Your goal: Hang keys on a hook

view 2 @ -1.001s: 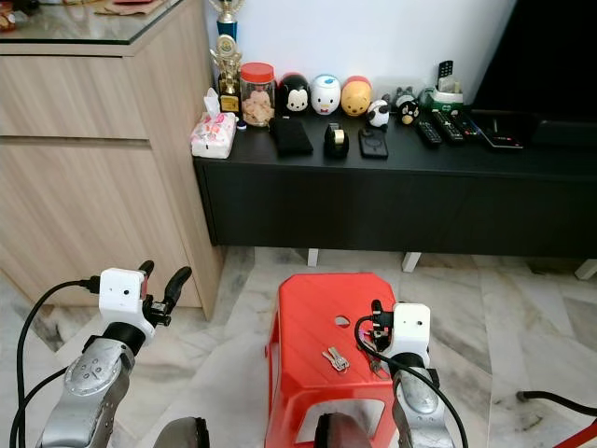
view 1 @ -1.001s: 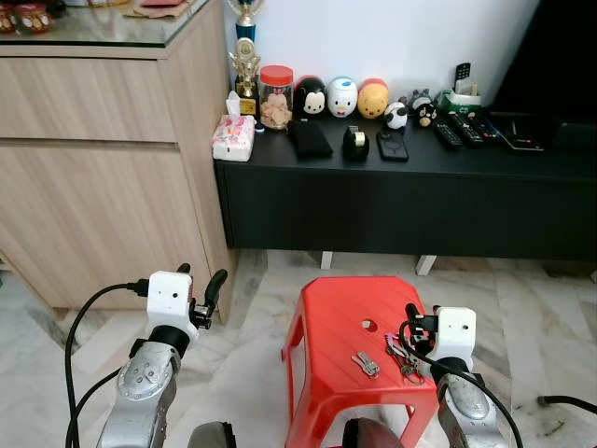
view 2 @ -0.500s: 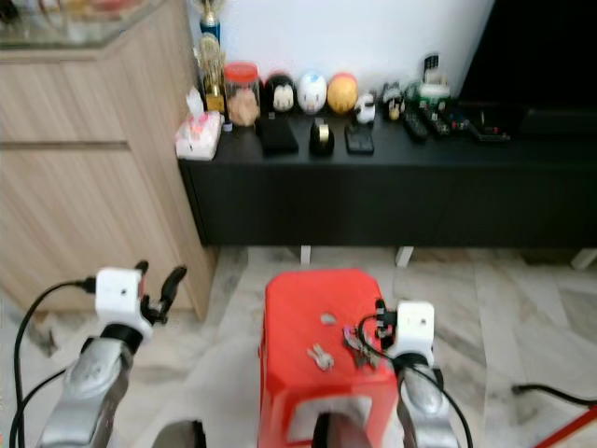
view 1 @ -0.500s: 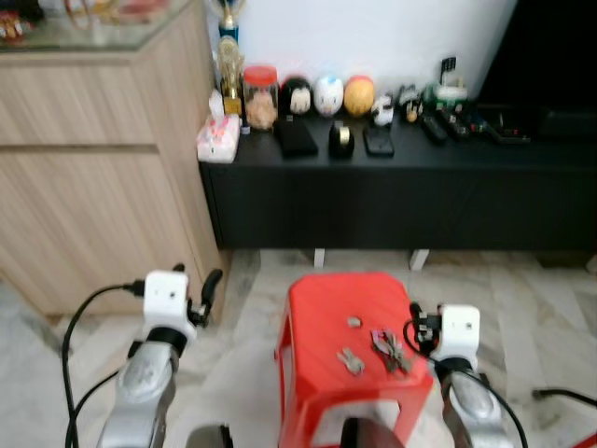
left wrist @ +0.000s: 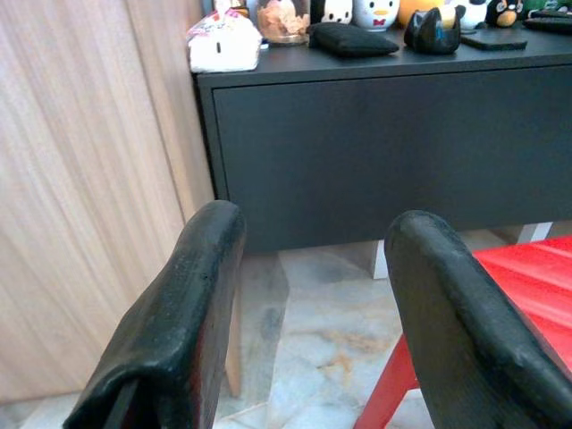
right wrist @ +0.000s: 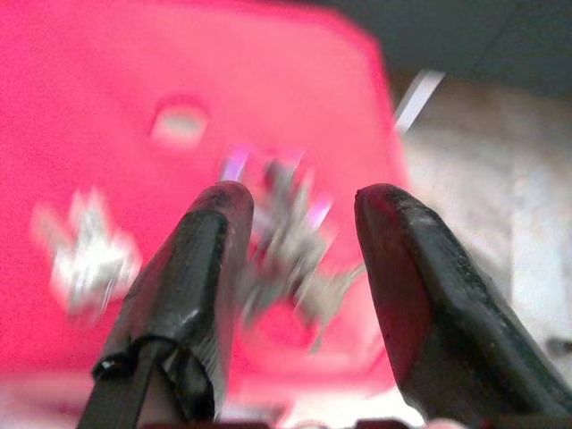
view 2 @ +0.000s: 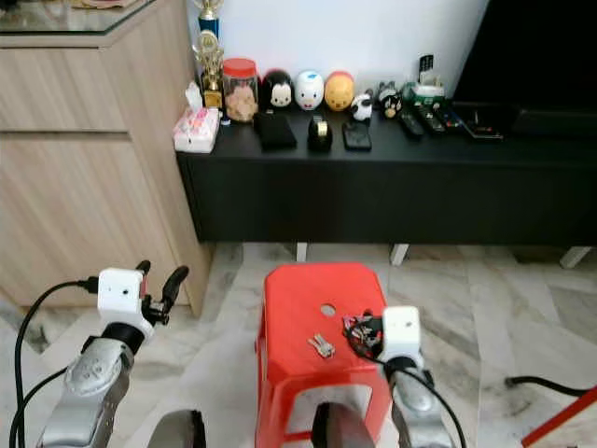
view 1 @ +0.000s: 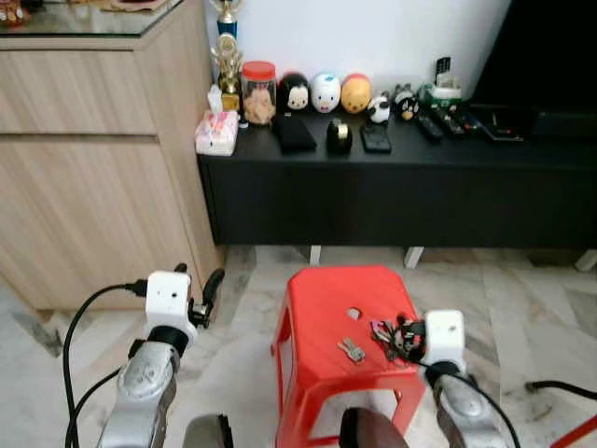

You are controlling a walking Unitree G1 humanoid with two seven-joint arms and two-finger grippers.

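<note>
A red plastic stool (view 1: 317, 303) stands on the floor in front of me. Two sets of keys lie on its seat: a small silver pair (view 1: 352, 350) and, to their right, a bigger bunch with purple tags (view 1: 382, 333). My right gripper (view 1: 403, 336) reaches in from the stool's right side, right up against the bigger bunch. In the right wrist view the right gripper (right wrist: 299, 210) is open, with the blurred bunch (right wrist: 286, 241) just past the gap and the silver pair (right wrist: 85, 255) off to one side. My left gripper (view 1: 210, 285) is held up left of the stool, open and empty.
A low black console (view 1: 392, 187) runs along the wall behind the stool, carrying toy figures, a jar (view 1: 257, 91), a tissue pack, remotes and a trophy. A wooden cabinet (view 1: 93, 168) stands at the left. A black cable (view 1: 560, 387) lies on the marble floor at the right.
The whole view has shifted as the camera moved. My right gripper has come in lower and closer to the bigger key bunch. The left arm keeps its pose.
</note>
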